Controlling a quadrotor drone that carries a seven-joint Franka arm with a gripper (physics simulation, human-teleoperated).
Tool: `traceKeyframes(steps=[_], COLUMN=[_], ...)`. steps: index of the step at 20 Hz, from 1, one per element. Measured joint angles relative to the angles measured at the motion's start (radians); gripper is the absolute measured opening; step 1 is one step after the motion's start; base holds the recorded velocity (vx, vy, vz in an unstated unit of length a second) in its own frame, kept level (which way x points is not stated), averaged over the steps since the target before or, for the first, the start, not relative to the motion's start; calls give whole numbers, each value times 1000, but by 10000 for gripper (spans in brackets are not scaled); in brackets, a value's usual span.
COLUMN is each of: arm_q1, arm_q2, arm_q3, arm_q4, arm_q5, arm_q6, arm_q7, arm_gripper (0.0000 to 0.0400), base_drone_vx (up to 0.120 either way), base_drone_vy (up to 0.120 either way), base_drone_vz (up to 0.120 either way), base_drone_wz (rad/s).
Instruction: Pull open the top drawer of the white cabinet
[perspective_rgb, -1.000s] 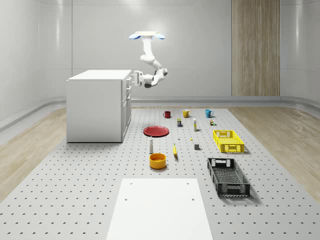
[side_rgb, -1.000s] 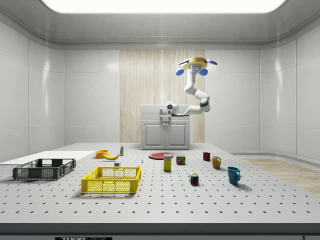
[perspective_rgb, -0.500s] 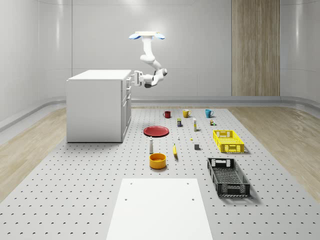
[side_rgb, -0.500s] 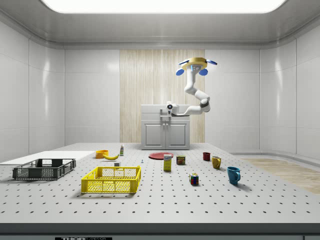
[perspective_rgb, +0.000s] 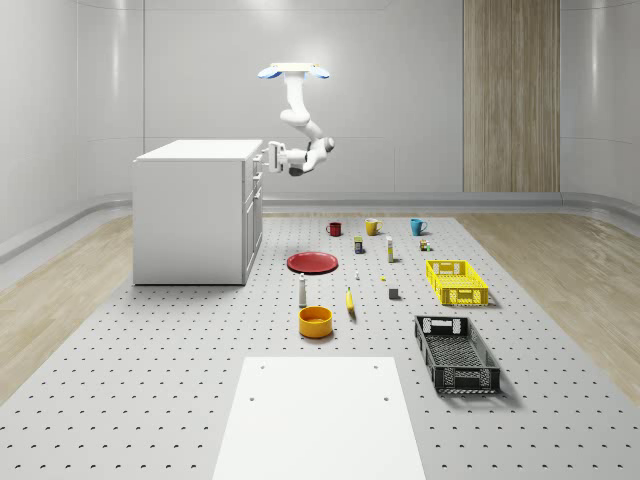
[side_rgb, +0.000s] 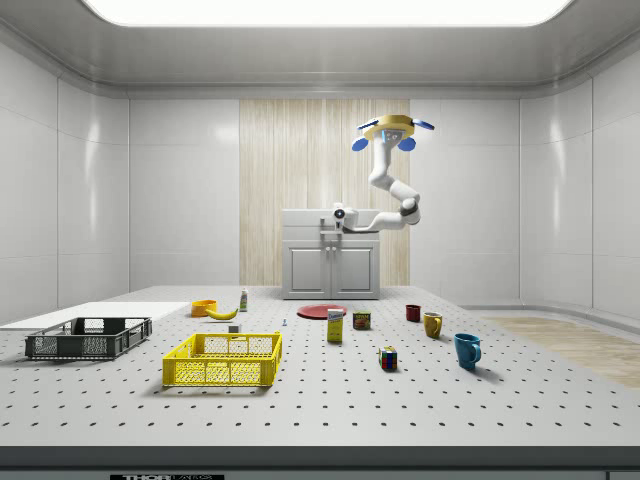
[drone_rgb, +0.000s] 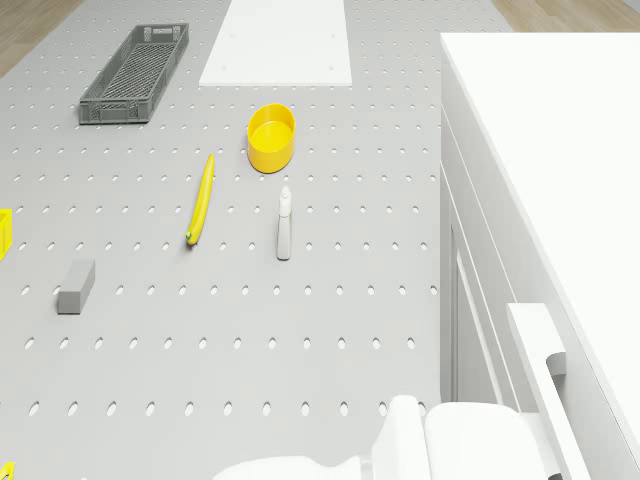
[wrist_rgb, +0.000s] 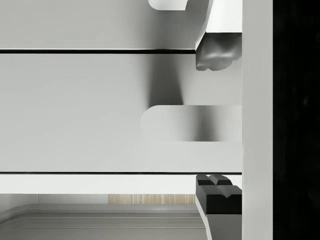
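Observation:
The white cabinet (perspective_rgb: 190, 215) stands at the whole-scene view's left, its front facing right. The drone (perspective_rgb: 295, 71) hovers in the air just off that front, above the level of the cabinet top. Its arm bends down and back to the top drawer (wrist_rgb: 75, 110). My gripper (perspective_rgb: 266, 156) is at the drawer's handle (drone_rgb: 545, 380). In the wrist view the gripper (wrist_rgb: 215, 122) is open, with one finger (wrist_rgb: 215, 52) above the handle (wrist_rgb: 190, 122) and the other below it. Neither finger touches the bar. The drawer sits flush with the cabinet front.
On the pegboard floor before the cabinet lie a red plate (perspective_rgb: 312, 262), a white bottle (perspective_rgb: 302, 291), a banana (perspective_rgb: 350, 300) and an orange bowl (perspective_rgb: 315, 321). Mugs, a yellow crate (perspective_rgb: 457, 282) and a black crate (perspective_rgb: 456, 353) lie further right. A white panel (perspective_rgb: 320, 415) is at the front.
The arm's elbow and the gripper have not visibly shifted. The drone holds its place and the drawer has not moved.

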Motion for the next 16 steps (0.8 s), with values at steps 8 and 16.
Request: traceKeyframes(steps=[8,16], arm_q1=[6,6], arm_q2=[50,88], arm_q3=[-17,-27], arm_q4=[34,59], arm_q5=[9,18], arm_q6=[-20,-39], arm_q7=[-22,-38], arm_gripper=[305,305], base_drone_vx=[0,0], base_drone_vy=[0,0], base_drone_vz=[0,0], base_drone_wz=[0,0])
